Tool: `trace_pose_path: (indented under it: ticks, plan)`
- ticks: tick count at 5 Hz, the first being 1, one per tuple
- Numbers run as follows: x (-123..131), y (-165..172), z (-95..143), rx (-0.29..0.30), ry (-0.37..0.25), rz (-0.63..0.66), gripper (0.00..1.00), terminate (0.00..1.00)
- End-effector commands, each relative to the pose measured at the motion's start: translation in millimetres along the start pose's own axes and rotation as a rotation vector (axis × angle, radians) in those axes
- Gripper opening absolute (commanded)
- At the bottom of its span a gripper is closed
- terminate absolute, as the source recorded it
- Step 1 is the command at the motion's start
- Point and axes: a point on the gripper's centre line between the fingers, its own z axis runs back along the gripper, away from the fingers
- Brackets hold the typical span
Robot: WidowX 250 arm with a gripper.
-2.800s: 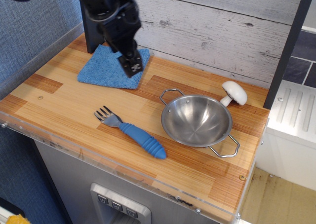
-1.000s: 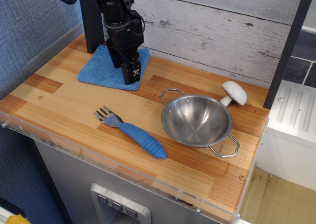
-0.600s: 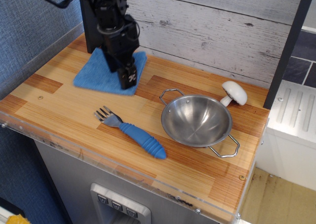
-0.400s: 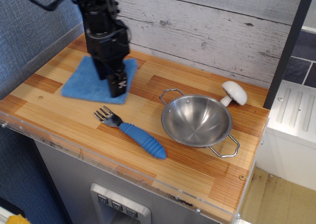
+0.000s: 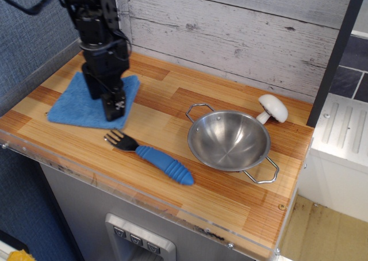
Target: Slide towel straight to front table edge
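Observation:
The bright blue towel (image 5: 77, 103) lies flat at the left of the striped wood counter, its near corner close to the front table edge (image 5: 86, 172) with its clear acrylic strip. My black gripper (image 5: 109, 108) points straight down and presses on the towel's right part. Its fingers look closed together, with nothing between them.
A blue-handled fork (image 5: 150, 156) lies just in front of the towel's near right corner, tines close to the gripper. A steel bowl (image 5: 229, 140) with wire handles sits at the right, a white mushroom (image 5: 272, 108) behind it. A plank wall runs along the back, a blue wall along the left.
The gripper has dragged the towel from the back left corner toward the front and left. The fork's tines have shifted slightly left. The bowl and mushroom have not moved.

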Motion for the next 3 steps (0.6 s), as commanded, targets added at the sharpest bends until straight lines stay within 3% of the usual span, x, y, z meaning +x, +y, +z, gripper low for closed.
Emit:
trace_pose_path:
  ticks: [1,3]
  plan:
    - [-26.9,1.4,16.7,0.046,0.016,0.045,1.0,0.0]
    - [-46.7,-7.3,21.9,0.06,0.06,0.083,1.0,0.0]
